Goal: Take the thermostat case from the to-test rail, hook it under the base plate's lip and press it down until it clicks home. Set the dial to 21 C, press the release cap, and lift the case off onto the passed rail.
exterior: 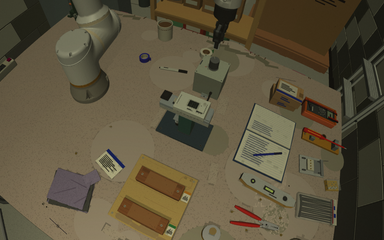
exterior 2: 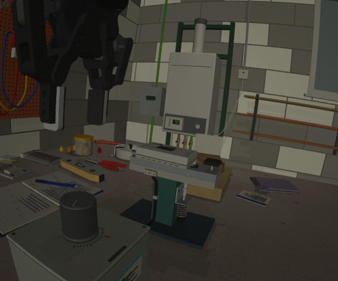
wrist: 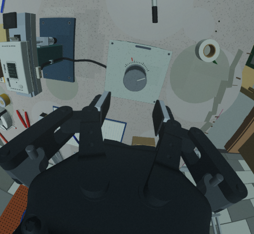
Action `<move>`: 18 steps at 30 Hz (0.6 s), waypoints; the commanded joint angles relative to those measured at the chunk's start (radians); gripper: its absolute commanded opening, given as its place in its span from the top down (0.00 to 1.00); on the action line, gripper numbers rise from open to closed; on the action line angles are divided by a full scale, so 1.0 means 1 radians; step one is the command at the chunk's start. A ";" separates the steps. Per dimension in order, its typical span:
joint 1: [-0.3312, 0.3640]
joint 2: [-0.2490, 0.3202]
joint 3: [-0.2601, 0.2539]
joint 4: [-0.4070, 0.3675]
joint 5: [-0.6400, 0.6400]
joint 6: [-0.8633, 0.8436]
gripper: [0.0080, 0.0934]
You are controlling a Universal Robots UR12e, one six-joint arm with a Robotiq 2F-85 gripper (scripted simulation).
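The base plate (exterior: 184, 111) is mostly hidden under the white thermostat case (exterior: 191, 104), which sits flat on it atop the green pedestal. A black release cap (exterior: 166, 95) sits at the plate's left end. Behind the pedestal stands a grey box (exterior: 210, 77) with a dark dial (exterior: 213, 63) on top. The dial's (wrist: 134, 80) white pointer points away from the red mark on the scale. My gripper (exterior: 216, 44) hangs open and empty above and behind the dial. The two wooden rails (exterior: 159, 182) (exterior: 143, 215) lie empty on the yellow board at the front.
An open notebook (exterior: 264, 141) with a blue pen lies right of the pedestal. A marker (exterior: 173, 70), blue tape (exterior: 144, 57), white tape roll (exterior: 206, 52) and a cup (exterior: 165, 29) lie around the dial box. A wooden shelf (exterior: 205, 18) stands close behind my gripper.
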 commanded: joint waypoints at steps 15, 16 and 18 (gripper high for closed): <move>0.001 0.000 -0.001 0.000 0.000 -0.186 0.41; 0.001 0.000 -0.001 0.000 0.000 -0.207 0.41; 0.001 0.000 -0.001 0.000 0.000 -0.253 0.41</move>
